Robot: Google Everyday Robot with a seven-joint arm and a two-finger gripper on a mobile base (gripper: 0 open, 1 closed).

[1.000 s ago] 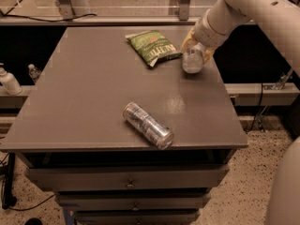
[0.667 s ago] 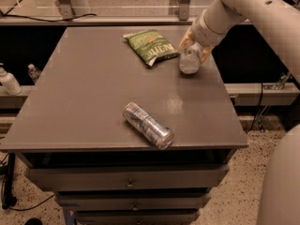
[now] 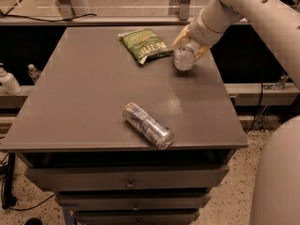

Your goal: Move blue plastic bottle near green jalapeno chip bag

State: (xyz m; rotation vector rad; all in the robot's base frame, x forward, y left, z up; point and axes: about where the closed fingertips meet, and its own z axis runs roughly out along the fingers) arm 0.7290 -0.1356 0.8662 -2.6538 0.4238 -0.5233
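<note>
The green jalapeno chip bag [image 3: 146, 45] lies flat at the back middle of the grey table [image 3: 84, 102]. The blue plastic bottle [image 3: 183, 57] is a clear pale bottle between my gripper's opening fingers just right of the bag, on the table at the back right. The gripper's yellowish fingers [image 3: 202, 53] are opening around the bottle, and the white arm comes down from the upper right. The bottle's cap end is hidden by the gripper.
A shiny silver-blue can [image 3: 147, 125] lies on its side near the table's front middle. A small white pump bottle [image 3: 8, 81] and a small clear bottle [image 3: 33, 72] stand on a ledge to the left. Drawers [image 3: 126, 182] are below the tabletop.
The gripper with the bottle has moved a little to the left, closer to the chip bag. The can has not moved, but the bag has shifted slightly to the left.
</note>
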